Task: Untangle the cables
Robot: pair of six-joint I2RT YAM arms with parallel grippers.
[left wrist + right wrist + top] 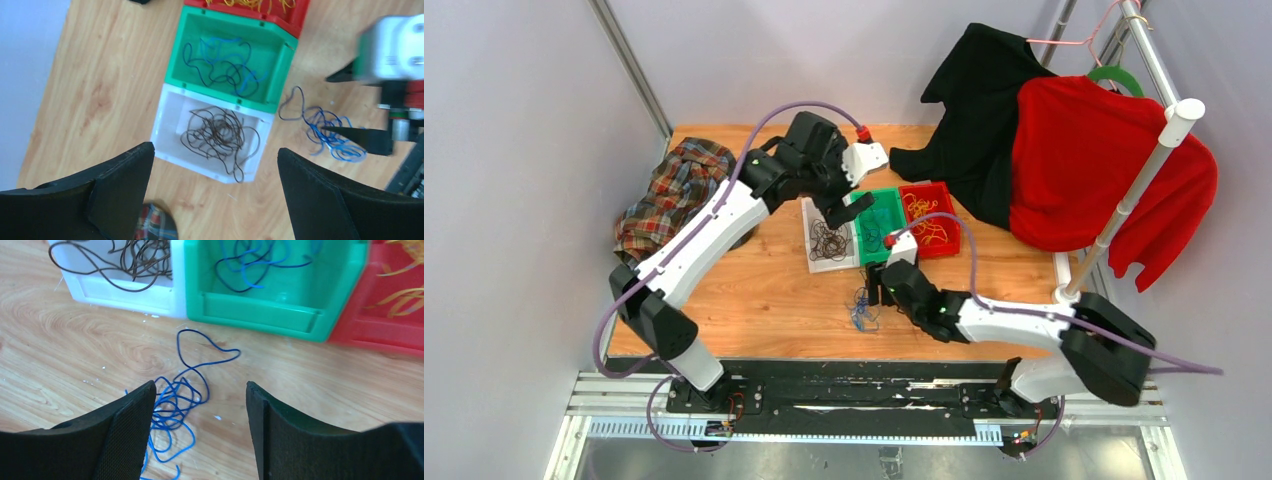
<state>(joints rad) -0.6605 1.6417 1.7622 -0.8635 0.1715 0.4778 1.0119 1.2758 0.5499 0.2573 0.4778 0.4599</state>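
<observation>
A loose clump of blue cables (862,310) (175,405) lies on the wooden table in front of three small bins. Brown cables (217,132) fill the white bin (165,125). Blue and dark cables (222,65) lie in the green bin (280,65), and yellow-orange cables (400,290) in the red bin (360,330). My left gripper (215,148) hovers open and empty over the white bin's far edge. My right gripper (199,384) is open low over the table, the blue clump beside and partly under its left finger (130,425).
A plaid cloth (674,190) is bunched at the table's left. A black garment (979,100) and a red garment (1094,170) hang from a white rack (1139,180) at the right, draping onto the table behind the red bin.
</observation>
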